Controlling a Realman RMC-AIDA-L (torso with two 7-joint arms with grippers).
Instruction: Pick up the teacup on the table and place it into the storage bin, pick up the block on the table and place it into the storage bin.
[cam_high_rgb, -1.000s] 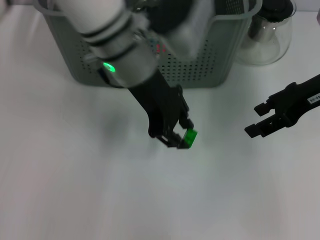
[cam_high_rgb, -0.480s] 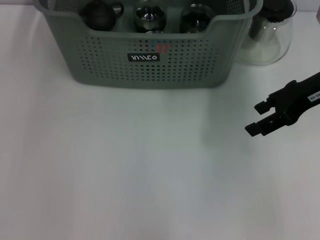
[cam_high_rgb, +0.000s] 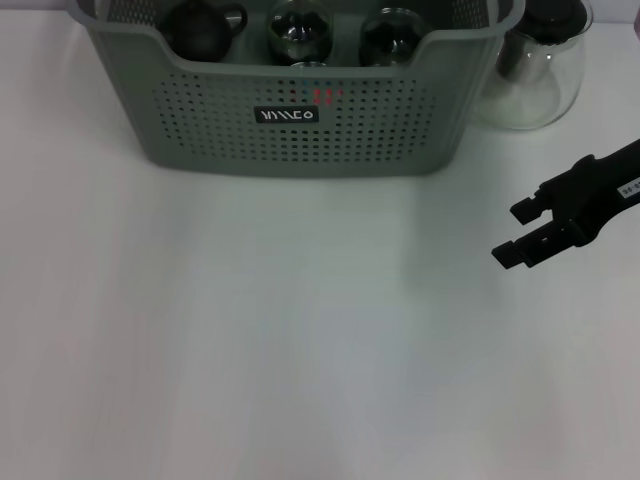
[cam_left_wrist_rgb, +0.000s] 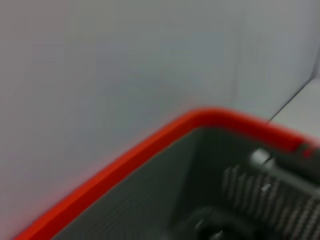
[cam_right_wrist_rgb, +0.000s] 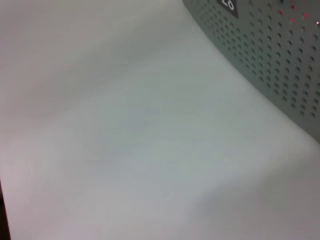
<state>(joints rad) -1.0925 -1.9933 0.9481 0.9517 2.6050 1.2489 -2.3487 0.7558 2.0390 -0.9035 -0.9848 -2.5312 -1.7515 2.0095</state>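
Grey-green and perforated, the storage bin (cam_high_rgb: 300, 110) stands at the far side of the white table (cam_high_rgb: 250, 350), its black label (cam_high_rgb: 286, 115) facing the robot. Inside it sit a dark teapot (cam_high_rgb: 200, 25) and two round glass vessels (cam_high_rgb: 298, 25), side by side. A clear glass pitcher (cam_high_rgb: 535, 70) stands just beside the bin on the right. The right gripper (cam_high_rgb: 518, 233) hovers over the table's right side, jaws spread and holding nothing. The left gripper is out of view.
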